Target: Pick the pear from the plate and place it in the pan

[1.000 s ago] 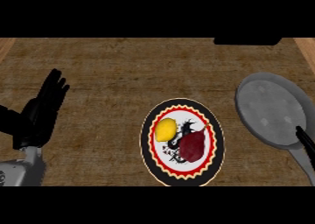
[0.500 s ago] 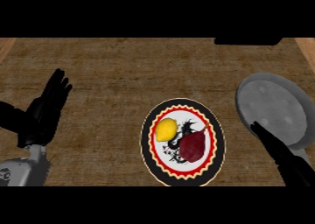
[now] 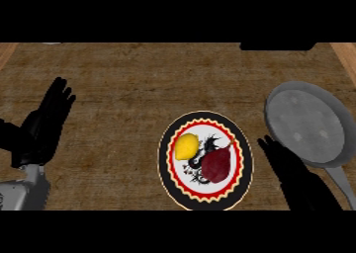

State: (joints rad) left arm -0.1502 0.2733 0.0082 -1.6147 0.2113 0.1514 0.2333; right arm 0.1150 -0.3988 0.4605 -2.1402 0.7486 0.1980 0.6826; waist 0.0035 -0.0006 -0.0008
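In the head view, a round plate (image 3: 171, 170) with a black and red patterned rim lies on the brown surface (image 3: 137, 89) near the middle of the frame. Two pieces of fruit rest on it, touching or nearly so: a small yellow fruit (image 3: 187, 147) on its left half and, just to the right, a dark red fruit with a thin stem, which appears to be the pear (image 3: 217, 164), though the shape is hard to make out. The grey pan (image 3: 309, 123) sits to the right of the plate, its handle running toward the lower right edge, and nothing lies in it. The right hand (image 3: 292, 174) comes in from the lower edge into the gap between plate and pan, fingers straight and pointing up, holding nothing and not touching the pear. The left hand (image 3: 42, 131) rests open at the left side, fingers up, well apart from the plate and also empty.
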